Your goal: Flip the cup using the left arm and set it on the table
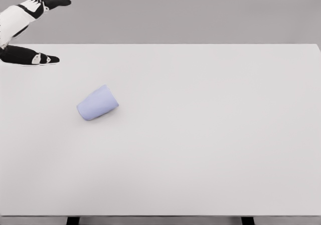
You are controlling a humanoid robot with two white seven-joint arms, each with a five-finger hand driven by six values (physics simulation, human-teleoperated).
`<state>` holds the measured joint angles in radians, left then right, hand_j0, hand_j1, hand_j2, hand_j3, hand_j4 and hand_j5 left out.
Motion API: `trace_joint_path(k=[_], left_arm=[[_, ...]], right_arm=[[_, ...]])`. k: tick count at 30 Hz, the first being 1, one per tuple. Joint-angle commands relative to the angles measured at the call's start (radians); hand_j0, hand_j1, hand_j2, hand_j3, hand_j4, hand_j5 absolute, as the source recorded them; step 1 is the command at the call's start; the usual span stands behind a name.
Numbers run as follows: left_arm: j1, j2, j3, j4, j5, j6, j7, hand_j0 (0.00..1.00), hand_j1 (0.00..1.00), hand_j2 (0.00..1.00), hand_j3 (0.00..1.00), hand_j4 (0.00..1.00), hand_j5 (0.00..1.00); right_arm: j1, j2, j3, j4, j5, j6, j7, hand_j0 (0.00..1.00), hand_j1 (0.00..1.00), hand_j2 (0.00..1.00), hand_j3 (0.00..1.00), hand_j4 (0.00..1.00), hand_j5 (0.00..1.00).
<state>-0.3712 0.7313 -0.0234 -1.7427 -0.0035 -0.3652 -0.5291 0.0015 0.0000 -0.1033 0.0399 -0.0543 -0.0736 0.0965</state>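
Our left hand (31,32) hovers at the far left with fingers (55,1) spread wide and empty, ready for the cup (97,102) lying sideways on the worktop (210,135).

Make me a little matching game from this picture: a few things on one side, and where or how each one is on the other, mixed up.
Things:
1. cup
2. left hand
3. table
4. right hand

Descriptions:
A. white, fills most of the view
B. nowhere in the picture
C. pale blue, lying on its side
D. at the upper left corner, fingers spread, holding nothing

Pairs: 1-C, 2-D, 3-A, 4-B
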Motion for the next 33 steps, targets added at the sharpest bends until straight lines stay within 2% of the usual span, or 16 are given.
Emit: trace_joint_path(k=[1, 3, 6, 7, 10, 15, 17, 18, 23, 28, 33], left_arm=[[0.0, -0.115, -0.006, -0.004, 0.027, 0.273, -0.082, 0.99, 0.99, 0.99, 0.99, 0.99, 0.99], [-0.012, -0.167, -0.052, -0.006, 0.014, 0.491, -0.082, 1.0, 1.0, 1.0, 1.0, 1.0, 1.0], [-0.018, -0.265, -0.073, -0.021, -0.015, 0.874, -0.082, 1.0, 1.0, 1.0, 1.0, 1.0, 1.0], [-0.032, -0.274, -0.076, -0.026, -0.015, 0.976, -0.082, 1.0, 1.0, 1.0, 1.0, 1.0, 1.0], [-0.083, -0.289, -0.098, -0.029, -0.015, 0.976, -0.082, 1.0, 1.0, 1.0, 1.0, 1.0, 1.0], [-0.083, -0.3, -0.132, -0.029, -0.015, 0.976, -0.082, 1.0, 1.0, 1.0, 1.0, 1.0, 1.0], [-0.083, -0.299, -0.138, -0.029, -0.09, 0.976, -0.082, 1.0, 1.0, 1.0, 1.0, 1.0, 1.0], [-0.08, -0.297, -0.162, -0.029, -0.128, 0.976, -0.082, 1.0, 1.0, 1.0, 1.0, 1.0, 1.0], [-0.081, -0.257, -0.25, -0.029, -0.135, 0.976, -0.082, 1.0, 1.0, 1.0, 1.0, 1.0, 1.0], [-0.081, -0.243, -0.293, -0.029, -0.139, 0.976, -0.082, 1.0, 1.0, 1.0, 1.0, 1.0, 1.0], [-0.081, -0.23, -0.3, -0.029, -0.139, 0.976, -0.082, 1.0, 1.0, 1.0, 1.0, 1.0, 1.0]], right_arm=[[0.0, 0.0, 0.0, 0.0, 0.001, 0.0, 0.0, 1.0, 1.0, 1.0, 1.0, 1.0, 1.0], [0.0, 0.0, -0.001, 0.0, -0.001, 0.0, 0.0, 1.0, 1.0, 1.0, 1.0, 1.0, 1.0], [0.0, 0.0, 0.0, 0.0, 0.001, 0.0, 0.0, 1.0, 1.0, 1.0, 1.0, 1.0, 1.0], [0.0, 0.0, 0.0, 0.001, 0.001, 0.0, 0.0, 1.0, 1.0, 1.0, 1.0, 1.0, 1.0], [0.0, 0.0, 0.0, 0.001, 0.001, 0.0, 0.0, 1.0, 1.0, 1.0, 1.0, 1.0, 1.0], [0.0, 0.0, 0.0, 0.0, -0.001, 0.0, 0.0, 1.0, 1.0, 1.0, 1.0, 1.0, 1.0], [0.0, 0.0, -0.001, 0.0, -0.001, 0.0, 0.0, 1.0, 1.0, 1.0, 1.0, 1.0, 1.0], [0.0, 0.0, 0.0, 0.0, 0.001, 0.0, 0.0, 1.0, 1.0, 1.0, 1.0, 1.0, 1.0], [0.0, 0.0, 0.0, 0.0, -0.001, 0.0, 0.0, 1.0, 1.0, 1.0, 1.0, 1.0, 1.0], [0.0, 0.0, 0.0, 0.0, 0.001, 0.0, 0.0, 1.0, 1.0, 1.0, 1.0, 1.0, 1.0], [0.0, 0.0, 0.0, 0.0, -0.001, 0.0, 0.0, 1.0, 1.0, 1.0, 1.0, 1.0, 1.0]])
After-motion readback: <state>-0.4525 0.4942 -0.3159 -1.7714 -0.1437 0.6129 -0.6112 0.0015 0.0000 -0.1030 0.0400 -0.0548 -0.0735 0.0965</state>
